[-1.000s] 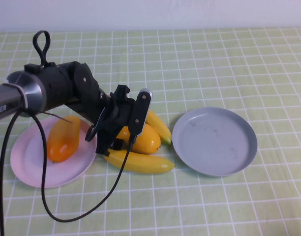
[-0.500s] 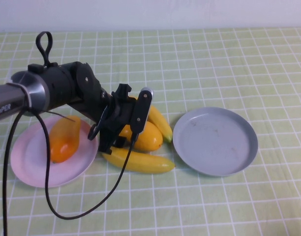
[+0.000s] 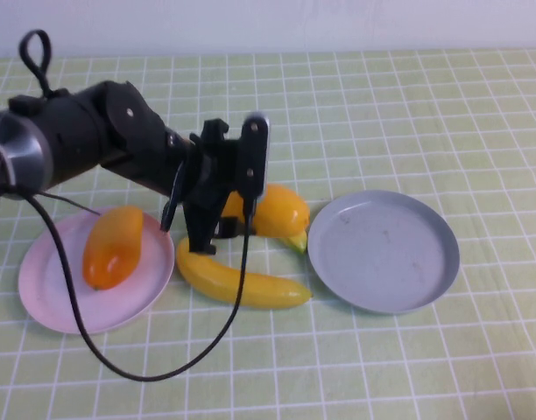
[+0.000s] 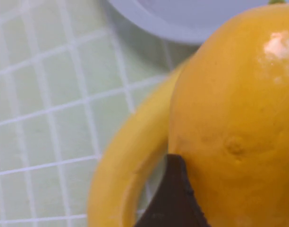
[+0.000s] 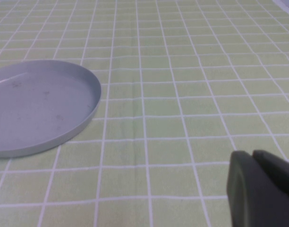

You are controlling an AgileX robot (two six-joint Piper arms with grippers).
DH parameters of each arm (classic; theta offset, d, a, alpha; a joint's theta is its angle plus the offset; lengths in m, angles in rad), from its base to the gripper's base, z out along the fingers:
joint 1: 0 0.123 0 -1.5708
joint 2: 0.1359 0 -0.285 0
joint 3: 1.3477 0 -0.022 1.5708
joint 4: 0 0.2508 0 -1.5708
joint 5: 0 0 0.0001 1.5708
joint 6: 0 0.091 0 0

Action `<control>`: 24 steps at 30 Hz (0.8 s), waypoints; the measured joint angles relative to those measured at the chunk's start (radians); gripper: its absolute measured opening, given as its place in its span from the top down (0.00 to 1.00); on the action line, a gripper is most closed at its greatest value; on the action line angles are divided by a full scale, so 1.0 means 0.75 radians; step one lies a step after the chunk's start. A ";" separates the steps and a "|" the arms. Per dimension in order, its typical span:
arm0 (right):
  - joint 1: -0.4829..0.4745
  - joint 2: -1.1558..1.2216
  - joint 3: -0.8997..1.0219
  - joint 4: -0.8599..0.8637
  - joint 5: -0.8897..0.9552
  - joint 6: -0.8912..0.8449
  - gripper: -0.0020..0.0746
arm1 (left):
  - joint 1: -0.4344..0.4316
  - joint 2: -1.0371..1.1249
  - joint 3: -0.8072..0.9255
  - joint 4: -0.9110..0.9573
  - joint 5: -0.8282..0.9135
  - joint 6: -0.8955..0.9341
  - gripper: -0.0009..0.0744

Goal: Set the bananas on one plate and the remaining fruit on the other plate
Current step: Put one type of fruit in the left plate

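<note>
Orange fruit held: the left pincer point(image 3: 237, 188) grips one mango-like fruit point(image 3: 272, 210) above the table point(image 3: 408, 105), long axis running left to right.
Second orange fruit: one point(image 3: 112, 246), lying on the pink plate point(image 3: 49, 293), long axis tilted front-left to back-right.
Bananas: two; front banana point(image 3: 242, 284) lies crosswise between the plates, rear banana's tip point(image 3: 296, 242) pokes out beside the grey-blue plate point(image 3: 384, 252).
Right pincer point(image 5: 260, 194): near the grey-blue plate, fingers together.

The left arm point(image 3: 84, 144) is matte black with a silver collar, a trailing black cable point(image 3: 154, 367) and a black left hand point(image 3: 229, 188).

Second banana point(image 3: 294, 238) mostly hidden behind the orange fruit point(image 3: 272, 210).
</note>
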 joint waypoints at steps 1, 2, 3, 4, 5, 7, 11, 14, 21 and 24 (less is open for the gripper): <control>0.000 0.000 0.000 0.000 0.000 0.000 1.00 | 0.000 -0.036 0.000 -0.042 0.000 -0.055 0.35; 0.000 0.000 0.000 0.000 0.000 0.000 1.00 | 0.000 -0.071 0.000 -0.071 0.000 -0.115 0.35; 0.000 0.000 0.000 0.000 0.000 0.000 1.00 | 0.000 -0.107 0.000 -0.097 0.000 -0.217 0.35; 0.000 0.000 0.000 0.000 0.000 0.000 1.00 | 0.000 -0.142 0.000 -0.109 0.000 -0.346 0.35; 0.000 0.000 0.000 0.000 0.000 0.000 1.00 | 0.000 -0.169 0.000 -0.111 0.000 -0.462 0.35; 0.000 0.000 0.000 0.000 0.000 0.000 1.00 | 0.000 -0.233 0.000 -0.088 0.006 -0.805 0.35; 0.000 0.000 0.000 0.000 0.000 0.000 1.00 | 0.000 -0.341 0.000 0.125 0.070 -1.401 0.35; 0.000 0.000 0.000 0.000 0.000 0.000 1.00 | 0.000 -0.407 0.000 0.373 0.202 -1.793 0.35; 0.000 0.000 0.000 0.000 0.000 0.000 1.00 | 0.002 -0.528 0.127 0.785 0.401 -2.204 0.35; 0.000 0.000 0.000 0.000 0.000 0.000 1.00 | 0.034 -0.570 0.224 0.819 0.394 -2.289 0.35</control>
